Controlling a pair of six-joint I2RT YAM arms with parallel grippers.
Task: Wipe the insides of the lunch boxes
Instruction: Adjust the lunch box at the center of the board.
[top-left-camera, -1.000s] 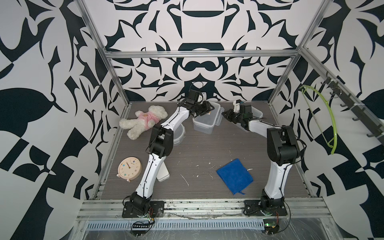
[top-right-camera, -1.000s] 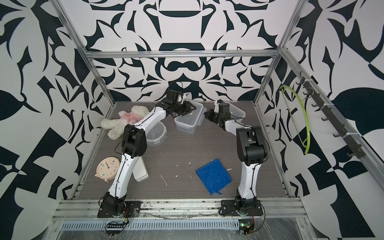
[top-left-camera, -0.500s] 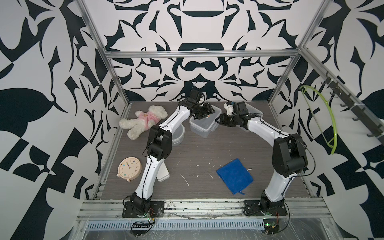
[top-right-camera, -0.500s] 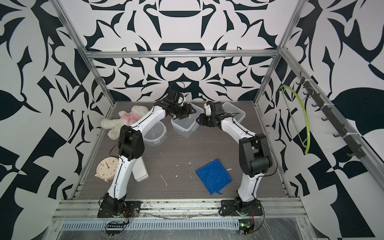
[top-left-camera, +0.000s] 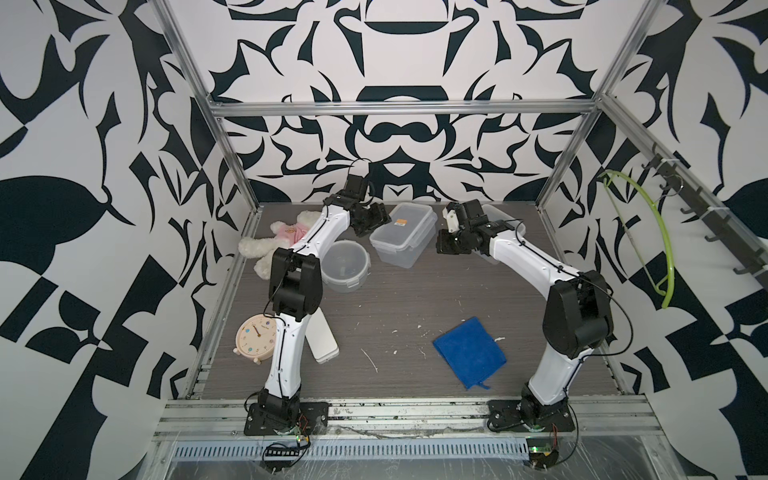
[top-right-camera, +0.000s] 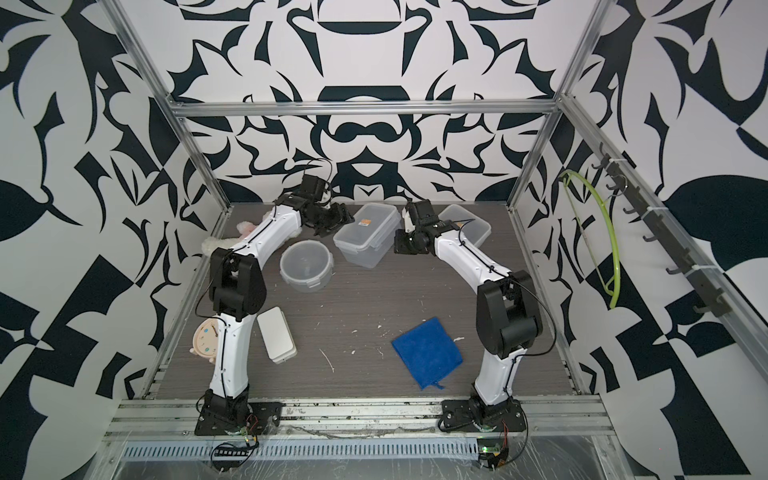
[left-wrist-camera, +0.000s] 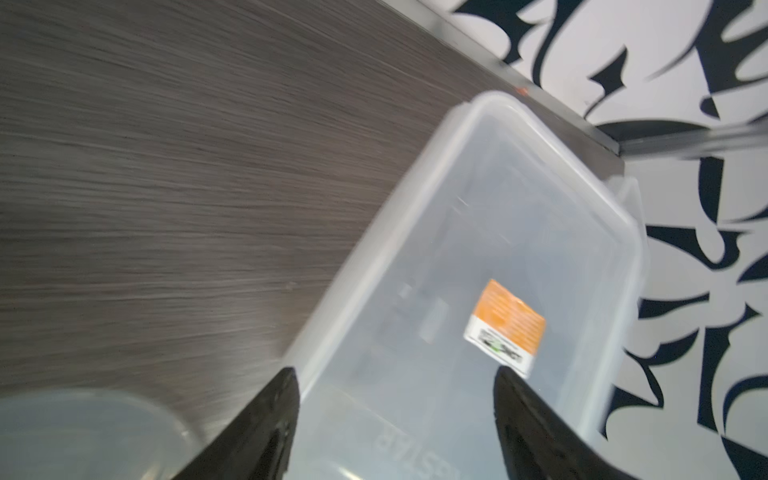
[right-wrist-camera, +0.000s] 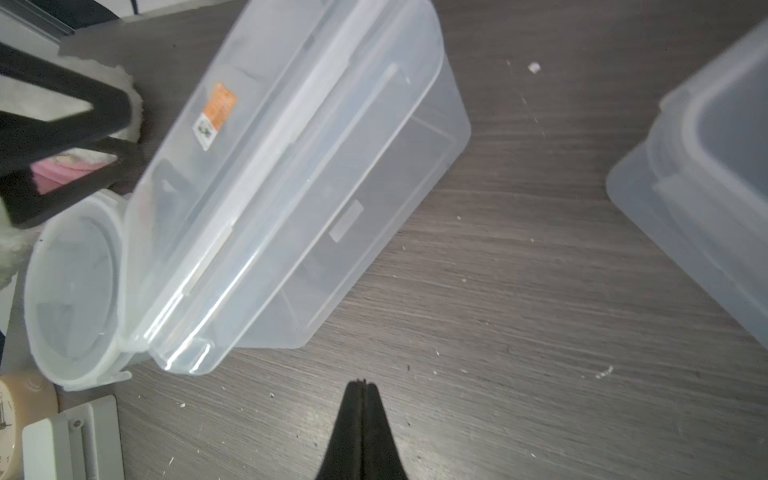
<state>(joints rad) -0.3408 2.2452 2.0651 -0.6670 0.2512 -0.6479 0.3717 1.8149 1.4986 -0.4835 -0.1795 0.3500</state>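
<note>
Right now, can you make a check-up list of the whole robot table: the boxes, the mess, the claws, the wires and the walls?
Surface: dark wood-grain table, scattered with white crumbs.
Job's things: sticker lunch box with its lid on; round lunch box beside it; second rectangular lunch box behind the right arm; blue cloth lying flat, untouched.
Clutter: teddy, toy clock, white case.
Grippers: left gripper open at the sticker lunch box's end; right gripper shut, holding nothing.
Cables: black cables along both arms; loose wires at the front rail.
Surroundings: black-and-white patterned walls; green hanger on the right-hand hook rail.
</note>
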